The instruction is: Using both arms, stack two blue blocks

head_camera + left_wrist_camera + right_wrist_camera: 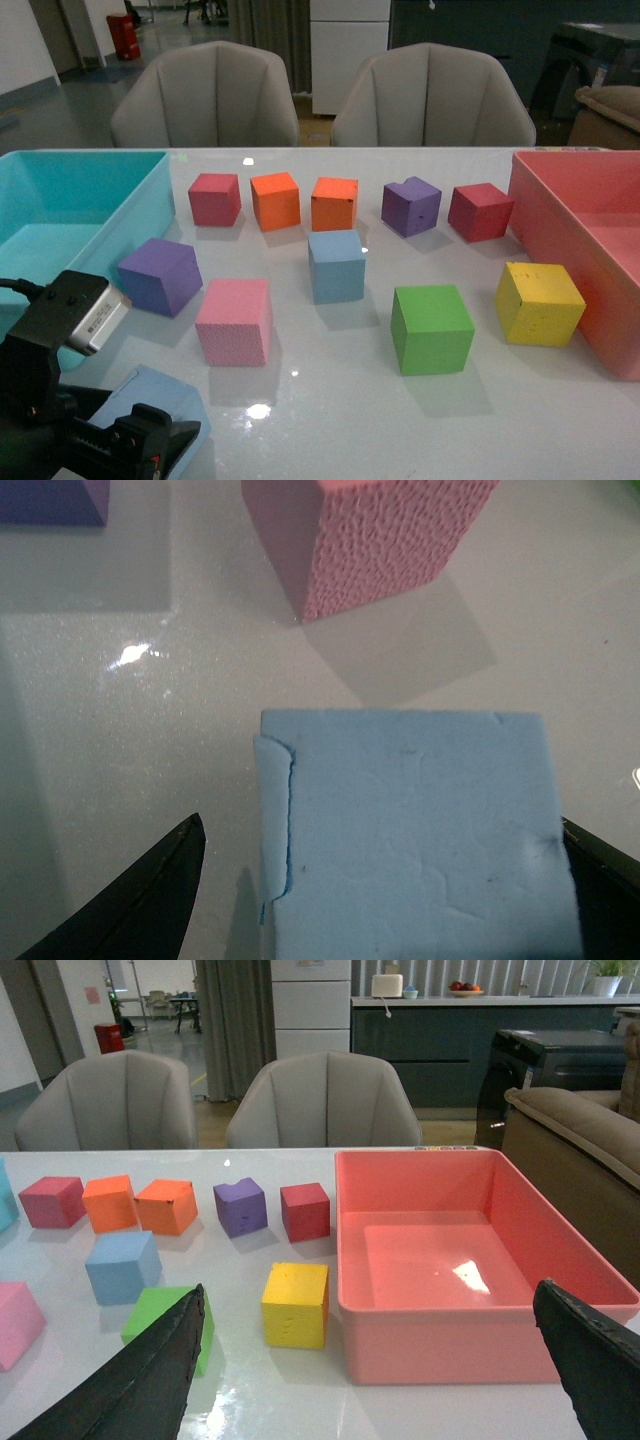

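Left gripper (380, 825) is low at the table's near left corner, fingers apart around the near blue block (415, 830). One finger (600, 880) touches the block's side; the other (150, 890) stands clear with a visible gap. The block sits flat on the table (330, 420). Right gripper (370, 1290) is outside the front view; its wrist view shows the fingers wide apart, nothing between them, looking over the pink bin (450, 1250). Just beyond the near block is the pink cube (234, 320), then the purple cube (160, 275) beside the turquoise bin (140, 200). Far blue block (336, 265) stands mid-table, touching nothing, well apart from the near one. Green cube (431, 328) and yellow cube (539, 303) lie to its right. Back row, left to right: red cube (215, 198), orange cube (275, 199), second orange cube (334, 203), notched purple cube (411, 206), dark red cube (480, 211). Chairs (205, 95) stand behind.
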Controlling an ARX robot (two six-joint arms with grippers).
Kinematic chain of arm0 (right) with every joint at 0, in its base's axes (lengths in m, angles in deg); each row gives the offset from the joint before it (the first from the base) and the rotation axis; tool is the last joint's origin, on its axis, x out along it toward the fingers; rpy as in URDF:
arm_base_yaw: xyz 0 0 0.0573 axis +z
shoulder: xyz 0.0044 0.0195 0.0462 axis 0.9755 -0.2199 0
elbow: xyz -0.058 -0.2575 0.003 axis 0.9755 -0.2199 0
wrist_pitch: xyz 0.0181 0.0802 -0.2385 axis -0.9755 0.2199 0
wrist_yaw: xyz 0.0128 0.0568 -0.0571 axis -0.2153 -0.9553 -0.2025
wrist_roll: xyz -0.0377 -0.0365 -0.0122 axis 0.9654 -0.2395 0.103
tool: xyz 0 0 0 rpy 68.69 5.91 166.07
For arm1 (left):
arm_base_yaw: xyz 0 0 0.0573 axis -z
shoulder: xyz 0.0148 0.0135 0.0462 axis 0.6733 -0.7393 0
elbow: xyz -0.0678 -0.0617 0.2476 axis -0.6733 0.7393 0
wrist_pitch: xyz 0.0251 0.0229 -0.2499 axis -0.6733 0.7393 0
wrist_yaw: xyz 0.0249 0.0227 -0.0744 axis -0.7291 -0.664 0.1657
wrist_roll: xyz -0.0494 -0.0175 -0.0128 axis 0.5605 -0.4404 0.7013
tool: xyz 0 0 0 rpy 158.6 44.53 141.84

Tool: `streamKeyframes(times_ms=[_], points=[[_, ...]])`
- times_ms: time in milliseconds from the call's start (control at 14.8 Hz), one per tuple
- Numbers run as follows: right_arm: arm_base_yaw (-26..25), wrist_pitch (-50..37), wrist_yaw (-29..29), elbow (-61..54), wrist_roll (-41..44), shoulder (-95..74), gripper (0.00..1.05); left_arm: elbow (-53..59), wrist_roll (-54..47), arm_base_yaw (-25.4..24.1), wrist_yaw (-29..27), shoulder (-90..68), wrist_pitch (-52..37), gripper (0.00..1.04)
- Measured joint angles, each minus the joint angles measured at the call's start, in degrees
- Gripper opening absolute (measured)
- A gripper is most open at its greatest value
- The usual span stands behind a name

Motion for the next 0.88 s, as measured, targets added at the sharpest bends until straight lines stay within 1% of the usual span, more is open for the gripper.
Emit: streamKeyframes(times_ms=[68,135,203,271,406,541,744,880], points=[[0.0,0.0,0.0,0.0,0.0,0.0,0.98,0.0,-0.4,1.3,-1.8,-0.4,0.8,0.89],[0.0,0.0,0.0,0.0,0.0,0.0,0.98,0.0,-0.4,2.8,-2.6,3.8,4.2,0.64],[0.0,0.0,0.0,0.0,0.0,0.0,0.98,0.0,-0.5,3.7,-2.7,6.6,6.0,0.55],[0.0,0.0,0.0,0.0,0.0,0.0,0.98,-0.2,-0.3,4.9,-3.0,10.2,8.3,0.49],[0.0,0.0,0.0,0.0,0.0,0.0,0.98,-4.1,0.2,8.0,-4.5,14.9,12.5,0.43],[0.0,0.0,0.0,0.0,0.0,0.0,0.98,-9.8,0.3,11.2,-5.9,15.1,15.5,0.41],[0.0,0.0,0.0,0.0,0.0,0.0,0.98,-23.7,0.3,15.6,-8.8,8.2,21.3,0.4],[0.0,0.0,0.0,0.0,0.0,0.0,0.98,-33.6,0.1,17.0,-10.0,1.6,25.8,0.4]])
